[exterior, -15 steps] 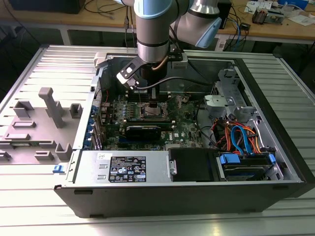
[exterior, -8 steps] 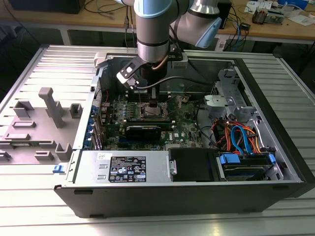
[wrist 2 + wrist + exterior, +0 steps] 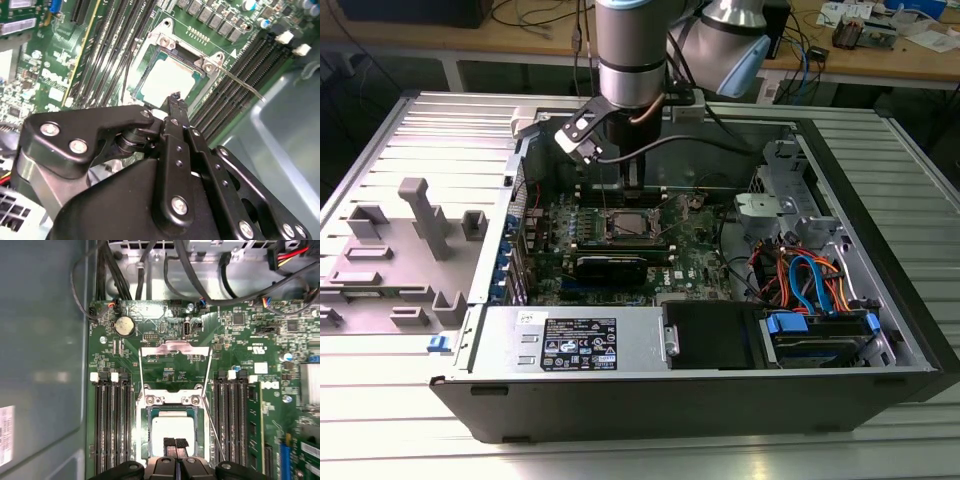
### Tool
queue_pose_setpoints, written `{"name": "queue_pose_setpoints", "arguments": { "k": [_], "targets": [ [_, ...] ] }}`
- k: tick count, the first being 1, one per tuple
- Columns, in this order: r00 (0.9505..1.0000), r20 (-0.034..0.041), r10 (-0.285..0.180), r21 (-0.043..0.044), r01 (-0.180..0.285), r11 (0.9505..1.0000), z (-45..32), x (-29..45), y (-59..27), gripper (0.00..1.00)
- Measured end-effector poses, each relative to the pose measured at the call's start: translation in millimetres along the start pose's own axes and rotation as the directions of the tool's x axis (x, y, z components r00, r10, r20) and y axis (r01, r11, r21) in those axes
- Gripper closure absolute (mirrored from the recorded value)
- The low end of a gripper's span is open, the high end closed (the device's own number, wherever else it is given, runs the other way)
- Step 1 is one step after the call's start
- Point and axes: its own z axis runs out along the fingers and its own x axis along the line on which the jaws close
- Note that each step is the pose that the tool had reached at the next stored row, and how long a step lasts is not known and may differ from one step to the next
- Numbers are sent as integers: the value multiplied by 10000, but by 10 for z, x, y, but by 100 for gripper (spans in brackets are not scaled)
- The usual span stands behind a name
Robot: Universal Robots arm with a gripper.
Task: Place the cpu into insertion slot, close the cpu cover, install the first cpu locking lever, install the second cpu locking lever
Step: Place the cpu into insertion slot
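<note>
The small square cpu with its silver-grey metal top (image 3: 172,426) lies flat, face up, in the dark silver-rimmed insertion slot (image 3: 155,400), its edges square to the rim. The thin silvery windowed cpu cover (image 3: 173,346) stands hinged open off one side. The black gripper (image 3: 175,444) has its fingertips pressed together on nothing, above the chip's opposite edge. A thin wire lever (image 3: 214,432) slants free over the long black memory slots (image 3: 112,425). In the exterior view a black card (image 3: 610,266) sits at the slot's 6 o'clock, and blue and orange cables (image 3: 800,280) at 4 o'clock.
</note>
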Motion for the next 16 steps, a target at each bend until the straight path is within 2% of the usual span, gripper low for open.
{"name": "queue_pose_setpoints", "arguments": {
  "k": [2, 4, 6, 8, 16],
  "targets": [
    [10000, -2, 2, 122, -2, 9999, -7, 0, 2, 89],
    [10000, -2, 0, 283, 0, 9996, -13, 0, 9, 89],
    [10000, 0, -1, 286, 1, 9996, -28, 0, 10, 89],
    [10000, -3, -15, 284, 15, 9996, -95, -1, 14, 89],
    [10000, -3, -15, 284, 15, 9996, -100, -1, 16, 89]
  ]
}}
